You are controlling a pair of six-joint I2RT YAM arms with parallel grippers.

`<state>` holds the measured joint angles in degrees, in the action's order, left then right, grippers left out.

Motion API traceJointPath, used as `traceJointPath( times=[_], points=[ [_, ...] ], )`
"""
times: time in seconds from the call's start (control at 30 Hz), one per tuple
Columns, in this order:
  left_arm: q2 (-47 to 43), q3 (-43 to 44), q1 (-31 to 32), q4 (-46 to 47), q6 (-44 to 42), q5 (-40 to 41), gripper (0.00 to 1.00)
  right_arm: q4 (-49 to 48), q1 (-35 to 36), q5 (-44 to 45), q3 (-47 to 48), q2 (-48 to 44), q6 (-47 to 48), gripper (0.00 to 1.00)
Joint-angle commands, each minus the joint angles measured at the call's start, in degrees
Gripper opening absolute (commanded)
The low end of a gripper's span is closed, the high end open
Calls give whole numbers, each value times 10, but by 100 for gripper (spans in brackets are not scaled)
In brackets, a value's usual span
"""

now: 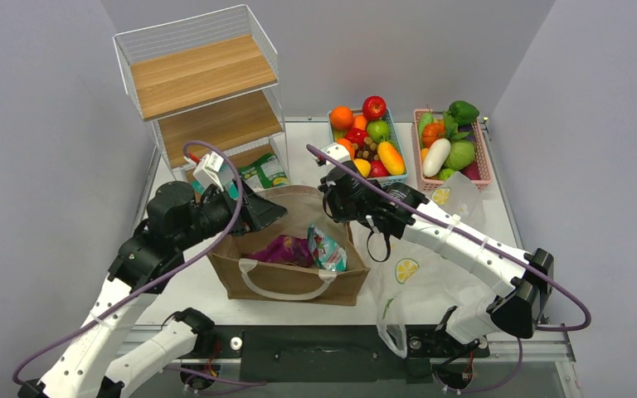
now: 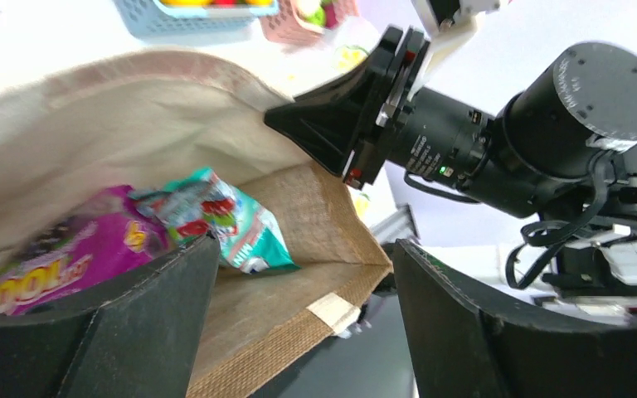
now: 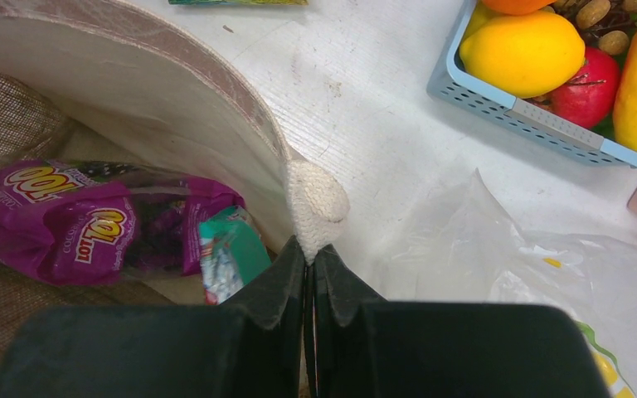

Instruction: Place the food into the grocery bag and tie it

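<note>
Right wrist: right pincer [image 3: 309, 255] clamped fully closed on burlap tote's [image 3: 174, 99] white handle [image 3: 317, 203]. Left pincer [image 2: 299, 327] wide open over tote rim, gripping nothing.

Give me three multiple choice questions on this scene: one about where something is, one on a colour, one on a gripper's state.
1. Where is the purple packet? A on the wooden shelf; B in the burlap bag; C in the blue basket.
2. The basket holding the white vegetable is: A pink; B green; C black.
3. The right gripper is: A wide open; B shut on the white handle; C out of view.
Answers: B, it lies inside beside the teal packet; A, its mesh wall is pink; B, its fingers pinch the handle.
</note>
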<state>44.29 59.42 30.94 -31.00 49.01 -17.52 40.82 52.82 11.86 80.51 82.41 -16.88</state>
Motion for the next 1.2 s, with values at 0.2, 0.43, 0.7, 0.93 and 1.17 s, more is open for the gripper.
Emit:
traceJointPath(
  times=[0.2, 0.43, 0.7, 0.93, 1.17],
  points=[
    [10, 173, 2, -269, -149, 220, 75, -16, -3, 29, 28, -2, 8, 0],
    [14, 122, 3, -319, -170, 298, 74, -18, -2, 28, 33, 0, 6, 0],
    [18, 59, 2, -293, -181, 341, 63, -18, 3, 28, 36, 1, 4, 0],
    [39, 24, 2, -294, -193, 374, 20, -18, 8, 26, 53, 8, 3, 0],
    [24, 81, 2, -358, -189, 431, 0, -19, 19, 14, 103, 39, 6, 0]
  ],
)
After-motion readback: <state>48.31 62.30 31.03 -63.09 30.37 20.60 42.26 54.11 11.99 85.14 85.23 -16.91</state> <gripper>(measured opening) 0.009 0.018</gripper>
